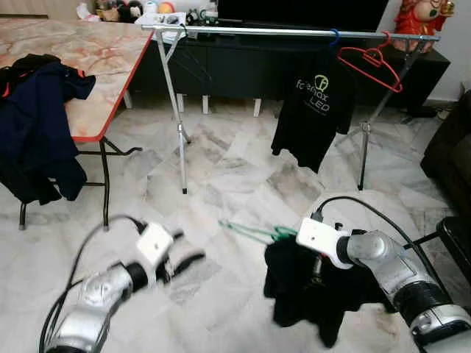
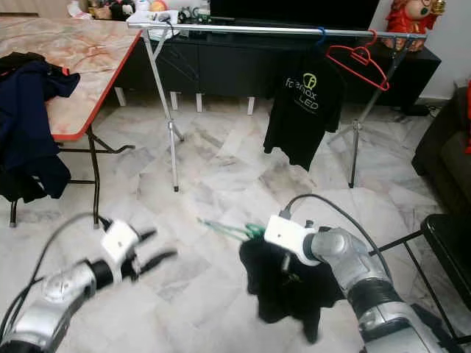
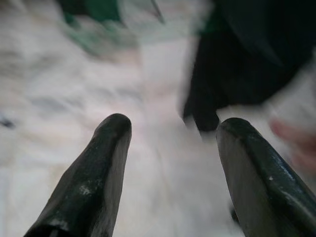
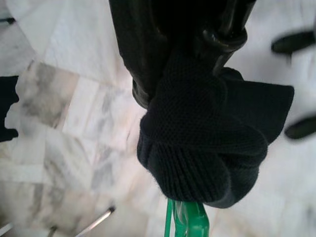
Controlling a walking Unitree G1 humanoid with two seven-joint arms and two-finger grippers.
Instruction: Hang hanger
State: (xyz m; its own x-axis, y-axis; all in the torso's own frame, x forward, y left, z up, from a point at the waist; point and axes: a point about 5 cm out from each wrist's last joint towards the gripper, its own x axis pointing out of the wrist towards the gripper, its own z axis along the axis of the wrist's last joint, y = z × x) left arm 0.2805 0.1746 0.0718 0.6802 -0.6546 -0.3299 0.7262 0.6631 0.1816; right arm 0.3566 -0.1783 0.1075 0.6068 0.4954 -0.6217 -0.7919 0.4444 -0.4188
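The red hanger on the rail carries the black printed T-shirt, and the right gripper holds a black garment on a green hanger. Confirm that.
Not quite. In the left eye view the red hanger hangs bare on the rail; the black printed T-shirt hangs beside it from a blue hook. The rest stands: the right gripper holds a black garment on a green hanger.

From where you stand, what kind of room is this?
Probably a living room in a home, used for drying clothes: a marble floor, a clothes rack with a black T-shirt and red hanger, and a folding table with clothes.
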